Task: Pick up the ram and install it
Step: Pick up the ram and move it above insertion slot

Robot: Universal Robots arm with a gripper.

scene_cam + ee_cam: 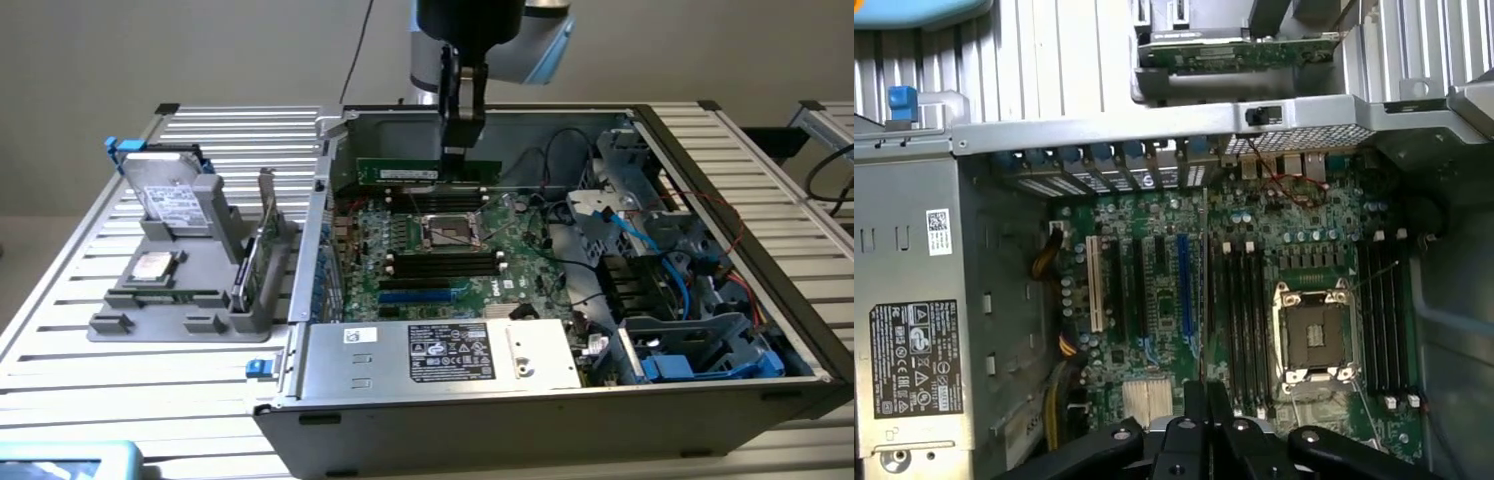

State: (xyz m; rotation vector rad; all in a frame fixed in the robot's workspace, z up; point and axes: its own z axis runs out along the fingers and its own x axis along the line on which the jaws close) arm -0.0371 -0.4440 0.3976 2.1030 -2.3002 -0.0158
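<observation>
In the exterior view my tool (458, 152) hangs over the far end of the open case (534, 430). Its two dark fingers are pinched tight on the top edge of the ram (424, 173). The ram is a thin green stick with a pale label strip. It is held level and edge-down in the air above the motherboard (400, 270), just beyond the square metal CPU socket (451, 232) and clear of the black memory slots (441, 265). The case is grey sheet metal and lies on its side on a ribbed aluminium table (134, 400). A labelled power supply (334, 370) sits at its near end. On the exterior view's left a grey moulded holder (147, 322) carries a silver hard drive (171, 195) and an upright green expansion card (267, 245).

In the wrist view I look straight down past the tool (1205, 425), whose black fingers are drawn together. Below is the motherboard (1154, 215), glossy green and crowded with small parts. The CPU socket (1314, 335) has a bright steel frame, and long black memory slots (1239, 320) run on both sides of it. Beside them are a white slot (1094, 285) and a blue slot (1182, 285). The power supply (914, 260) is dull grey metal.
</observation>
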